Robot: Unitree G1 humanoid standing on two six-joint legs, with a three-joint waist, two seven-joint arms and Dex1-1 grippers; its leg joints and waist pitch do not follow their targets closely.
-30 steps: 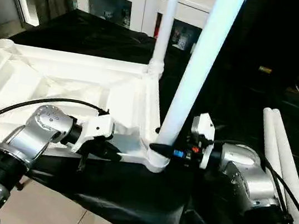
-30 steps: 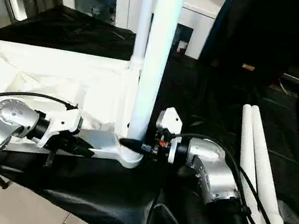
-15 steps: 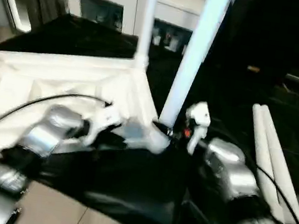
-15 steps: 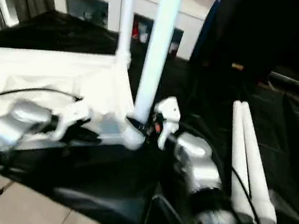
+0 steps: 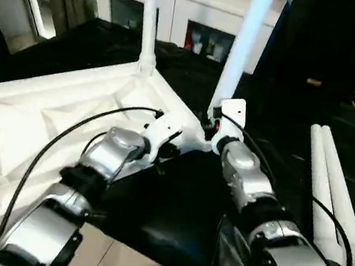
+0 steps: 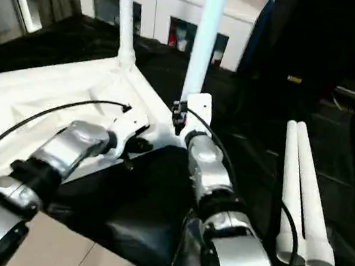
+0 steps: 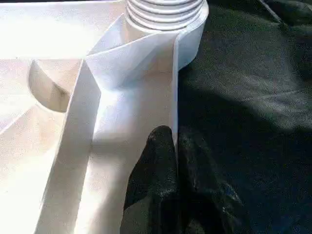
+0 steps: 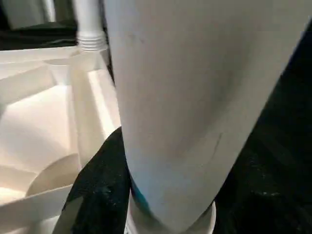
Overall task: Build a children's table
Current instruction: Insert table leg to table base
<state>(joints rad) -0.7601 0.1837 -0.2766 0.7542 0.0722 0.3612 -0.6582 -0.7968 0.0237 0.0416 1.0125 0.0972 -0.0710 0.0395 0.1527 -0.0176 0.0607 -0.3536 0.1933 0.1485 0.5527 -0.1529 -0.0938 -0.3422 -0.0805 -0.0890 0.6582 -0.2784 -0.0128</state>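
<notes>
Both of my forearms are now reaching further in over the tabletop point(image 5: 47, 113), and the whole scene is sitting differently in the head views than a second ago — partly my head is moving. Nearest to me, my left gripper point(image 7: 174, 146) is pinching the thin edge wall of the upturned top, fingers nearly closed on that rim, just below the near corner socket point(image 7: 165, 14). My right gripper point(image 5: 213, 126) is clamping the base of the near leg point(image 5: 239, 55), fingers standing about half spread around the tube where it is entering that socket.

Progress, as I am judging it: two of four legs are standing upright in sockets — the near leg I am holding and the far leg point(image 5: 147, 21) at the next corner along the same end. Two loose legs point(image 5: 329, 189) are lying side by side on the black cloth point(image 5: 181, 200) to my right, touching each other and well apart from the top. They are waiting for the two remaining corners.

Furthest back, a white cabinet point(image 5: 182, 13) is holding small items behind glass; I cannot tell what they are.
</notes>
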